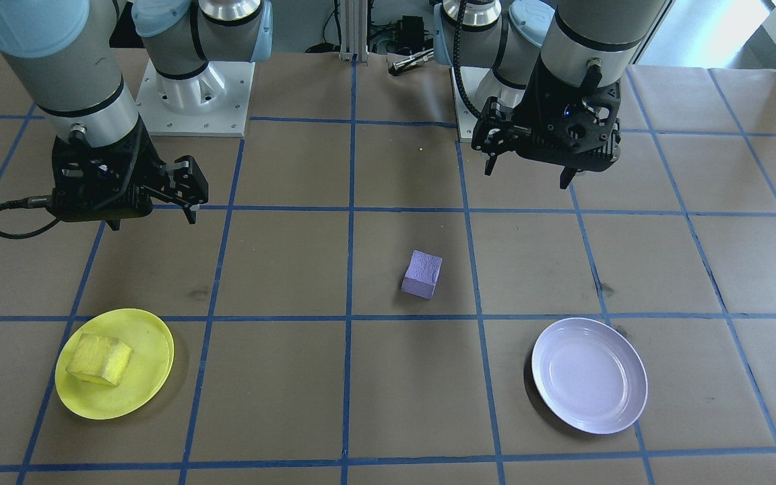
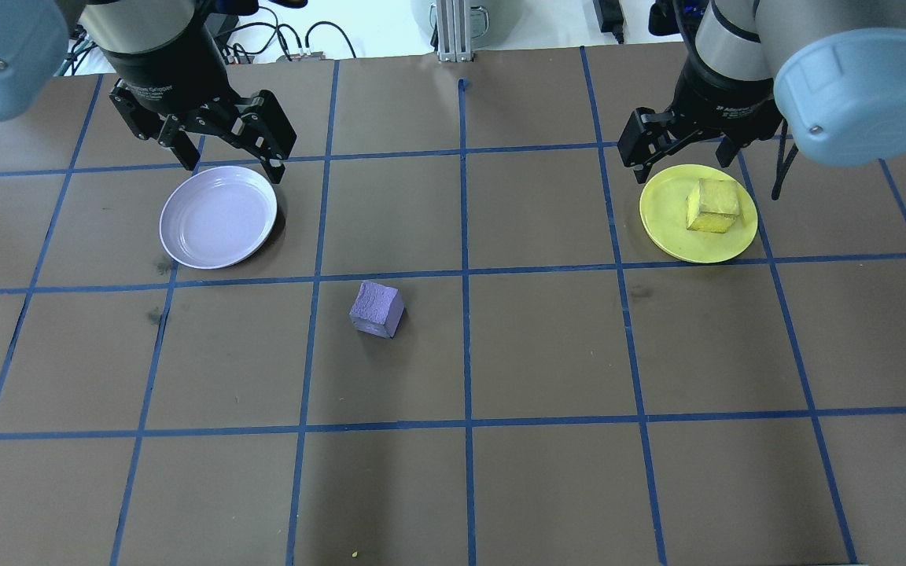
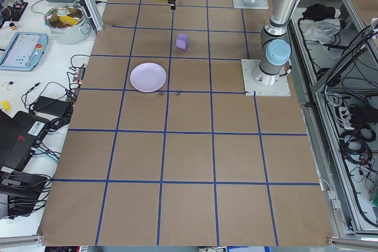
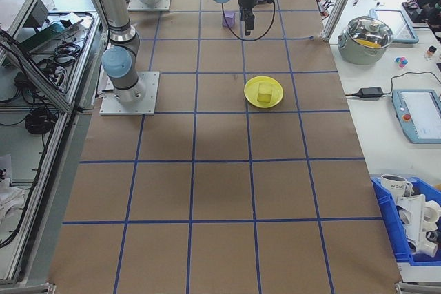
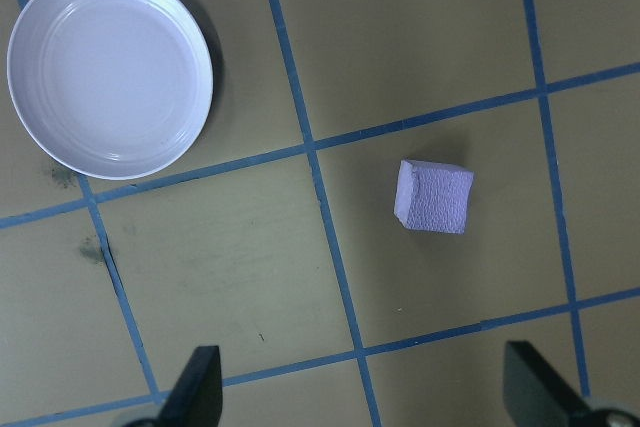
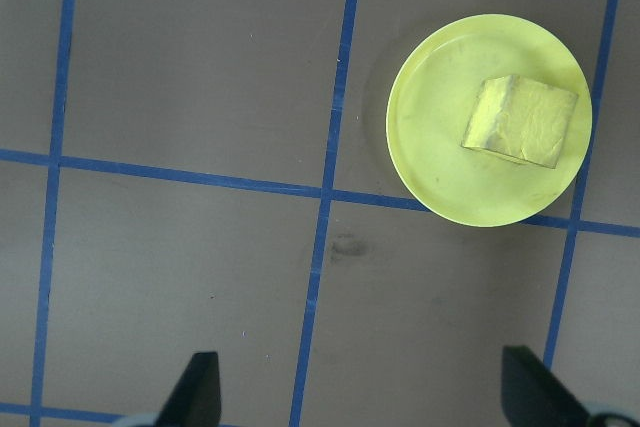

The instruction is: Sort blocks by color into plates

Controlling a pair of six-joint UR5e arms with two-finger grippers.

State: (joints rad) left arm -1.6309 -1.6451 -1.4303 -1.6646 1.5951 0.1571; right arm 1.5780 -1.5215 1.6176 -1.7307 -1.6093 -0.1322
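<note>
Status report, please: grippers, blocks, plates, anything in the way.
Left gripper and right gripper open, empty, raised. Yellow block in yellow plate. Purple block loose on table; lavender plate empty. Nothing between them.

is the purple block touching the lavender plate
Apart. The overhead exterior view shows the purple block on bare paper, a blue tape line between it and the lavender plate.

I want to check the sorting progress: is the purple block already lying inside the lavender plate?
No, the purple block sits on the brown table paper, apart from the lavender plate, which holds nothing.
</note>
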